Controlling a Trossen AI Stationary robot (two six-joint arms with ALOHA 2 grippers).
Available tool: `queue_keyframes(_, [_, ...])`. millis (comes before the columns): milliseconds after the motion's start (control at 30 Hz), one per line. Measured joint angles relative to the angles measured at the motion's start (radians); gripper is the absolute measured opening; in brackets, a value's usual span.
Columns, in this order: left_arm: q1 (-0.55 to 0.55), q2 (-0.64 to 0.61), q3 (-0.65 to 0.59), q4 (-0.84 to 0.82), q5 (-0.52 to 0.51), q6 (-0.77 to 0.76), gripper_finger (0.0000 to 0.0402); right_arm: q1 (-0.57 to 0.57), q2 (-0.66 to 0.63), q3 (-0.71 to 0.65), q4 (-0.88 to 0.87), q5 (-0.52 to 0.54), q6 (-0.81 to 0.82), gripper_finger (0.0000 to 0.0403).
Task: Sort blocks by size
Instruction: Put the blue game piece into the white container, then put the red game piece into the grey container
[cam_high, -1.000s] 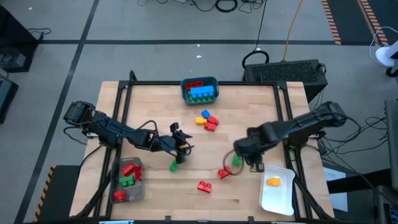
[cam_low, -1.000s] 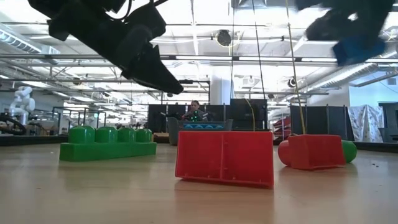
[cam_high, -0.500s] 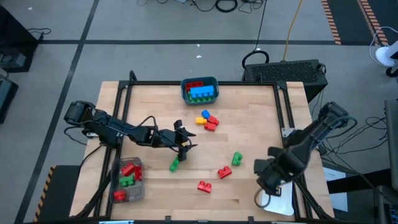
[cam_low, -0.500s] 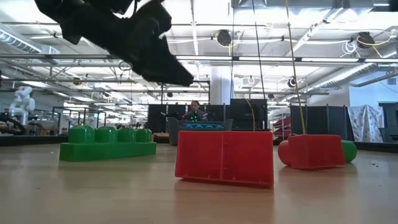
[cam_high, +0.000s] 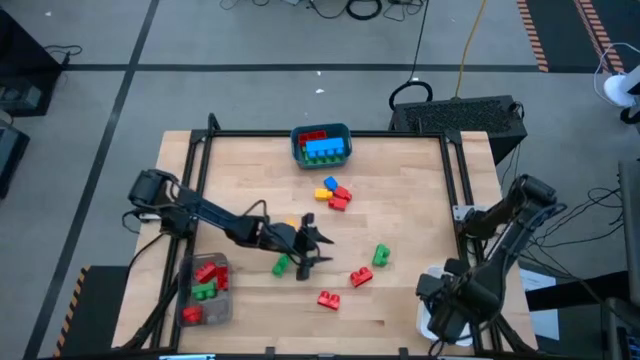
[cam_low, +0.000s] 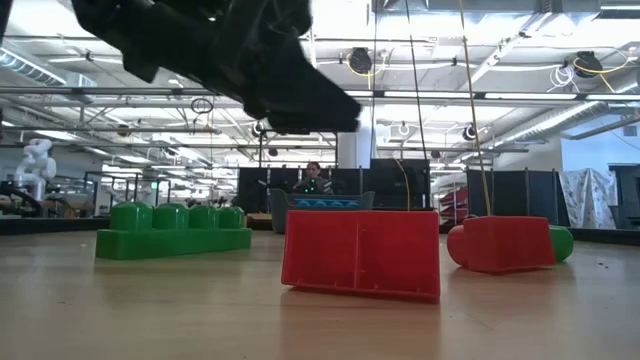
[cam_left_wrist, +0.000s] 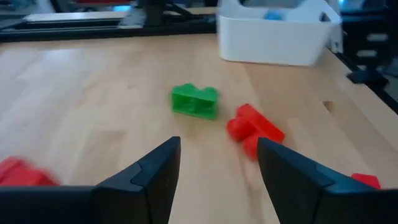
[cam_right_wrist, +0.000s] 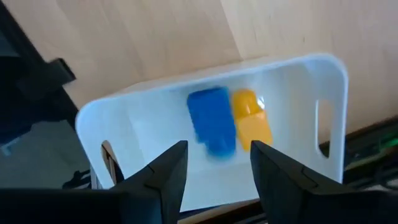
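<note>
My left gripper (cam_high: 318, 250) is open and empty above the table's middle, beside a small green brick (cam_high: 281, 265). In its wrist view (cam_left_wrist: 217, 168) another green brick (cam_left_wrist: 194, 101) and a red brick (cam_left_wrist: 255, 129) lie flat on the wood ahead of the fingers. My right gripper (cam_high: 445, 310) is open and empty above the white tray (cam_right_wrist: 323, 74) at the near right. A blue brick (cam_right_wrist: 211, 121) and an orange brick (cam_right_wrist: 252, 118) lie side by side on the tray's floor, below the fingers (cam_right_wrist: 217, 168).
A teal bin (cam_high: 321, 146) with blue and red bricks stands at the far edge. A clear bin (cam_high: 205, 290) with red and green bricks stands at the near left. Loose bricks lie mid-table (cam_high: 335, 192) and near the front (cam_high: 328, 298). A black frame rims the table.
My right gripper has carried a blue brick from the table's middle toward the near right, over the white tray, and let it go. The brick now lies in the tray beside the orange one. My left gripper has moved toward the table's right, staying open.
</note>
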Motion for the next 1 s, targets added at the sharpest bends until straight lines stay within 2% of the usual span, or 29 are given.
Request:
queue_keyframes(167, [-0.027, 0.108, 0.113, -0.005, 0.013, 0.022, 0.0248, 0.043, 0.043, 0.0, 0.0, 0.009, 0.067, 0.0182])
queue_keyframes(367, [-0.042, 0.204, 0.227, -0.016, 0.022, 0.013, 0.0305, 0.069, 0.047, 0.0, -0.036, 0.164, 0.182, 0.0203])
queue_keyframes(500, [-0.045, 0.273, 0.3, -0.029, 0.027, -0.069, 0.0327, 0.084, 0.039, 0.0, -0.054, 0.306, 0.243, 0.0205])
queue_keyframes(600, [-0.047, 0.314, 0.332, -0.034, 0.019, -0.162, 0.0331, 0.089, 0.04, 0.0, -0.053, 0.373, 0.266, 0.0205])
queue_keyframes(733, [-0.052, 0.354, 0.368, -0.033, -0.015, -0.265, 0.0331, 0.089, 0.04, 0.0, -0.047, 0.412, 0.271, 0.0205])
queue_keyframes(1000, [-0.096, 0.447, 0.455, -0.081, -0.147, -0.27, 0.0331, 0.089, 0.04, 0.0, -0.047, 0.411, 0.27, 0.0202])
